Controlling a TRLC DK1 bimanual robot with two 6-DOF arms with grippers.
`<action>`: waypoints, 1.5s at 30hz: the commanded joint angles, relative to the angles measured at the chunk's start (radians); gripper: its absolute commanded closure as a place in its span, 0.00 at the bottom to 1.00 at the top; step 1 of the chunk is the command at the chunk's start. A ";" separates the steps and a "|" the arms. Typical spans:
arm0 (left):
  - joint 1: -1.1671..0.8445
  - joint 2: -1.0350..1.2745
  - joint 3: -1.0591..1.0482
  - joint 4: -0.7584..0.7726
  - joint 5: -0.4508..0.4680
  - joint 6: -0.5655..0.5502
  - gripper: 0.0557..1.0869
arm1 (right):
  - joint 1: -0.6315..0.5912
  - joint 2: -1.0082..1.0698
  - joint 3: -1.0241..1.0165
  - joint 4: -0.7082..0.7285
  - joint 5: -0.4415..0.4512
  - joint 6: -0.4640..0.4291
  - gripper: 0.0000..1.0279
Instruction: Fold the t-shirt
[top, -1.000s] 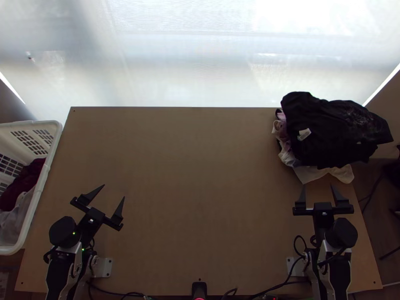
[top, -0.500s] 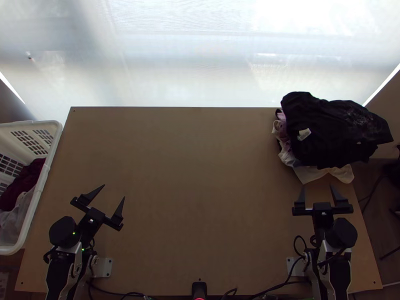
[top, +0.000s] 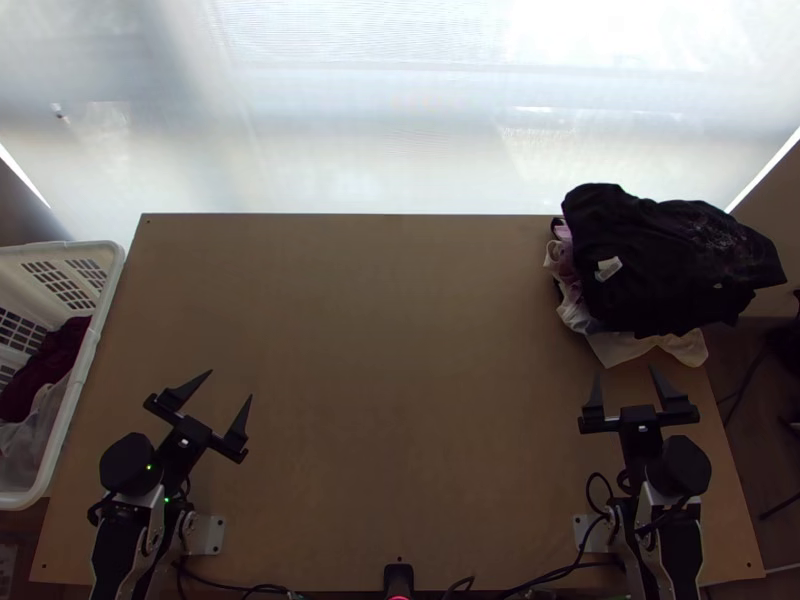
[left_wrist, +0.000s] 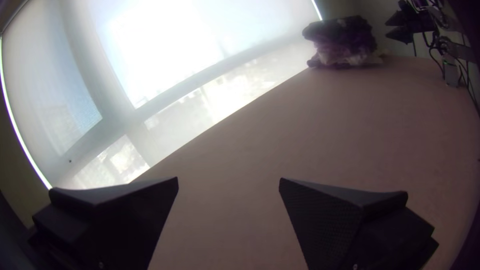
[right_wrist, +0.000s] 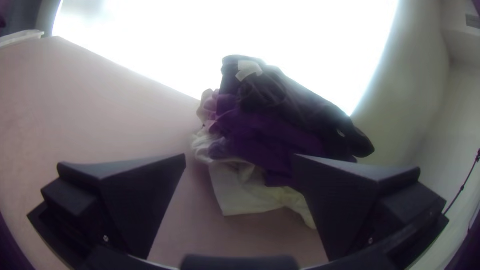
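Note:
In the top view my left gripper (top: 228, 391) stands open over the table's near left part, with nothing between its fingers. My right gripper (top: 625, 377), open too, is at the near right, just on the near side of a clothes pile. On top of that pile lies a bunched black garment (top: 665, 265) with a white tag. Lighter cloth (top: 625, 347) sticks out beneath it. The left wrist view has the left gripper (left_wrist: 228, 181) wide apart above bare table. From the right wrist, the right gripper (right_wrist: 241, 157) faces the pile, where purple cloth (right_wrist: 270, 137) shows under the black garment (right_wrist: 295, 100).
A white basket (top: 88, 365) holding dark red and pale cloth stands at the table's left edge. Bare wooden table (top: 400, 370) stretches between the arms. Cables lie along the near edge, and a bright screened window is beyond the far edge.
The right gripper has shifted slightly left and turned a little. My left gripper has moved very slightly to the right. The clothes pile lies as before.

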 joint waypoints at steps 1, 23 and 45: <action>-0.122 0.000 0.000 -0.003 0.012 0.001 0.04 | 0.068 0.000 0.000 0.000 -0.001 0.031 0.04; -0.094 0.002 -0.001 0.229 -0.083 -0.026 0.04 | 0.133 0.075 0.003 0.111 0.077 -0.047 0.04; 1.035 0.775 0.862 -0.107 -0.118 -0.231 0.05 | 0.197 1.000 1.057 -0.103 0.258 0.166 0.05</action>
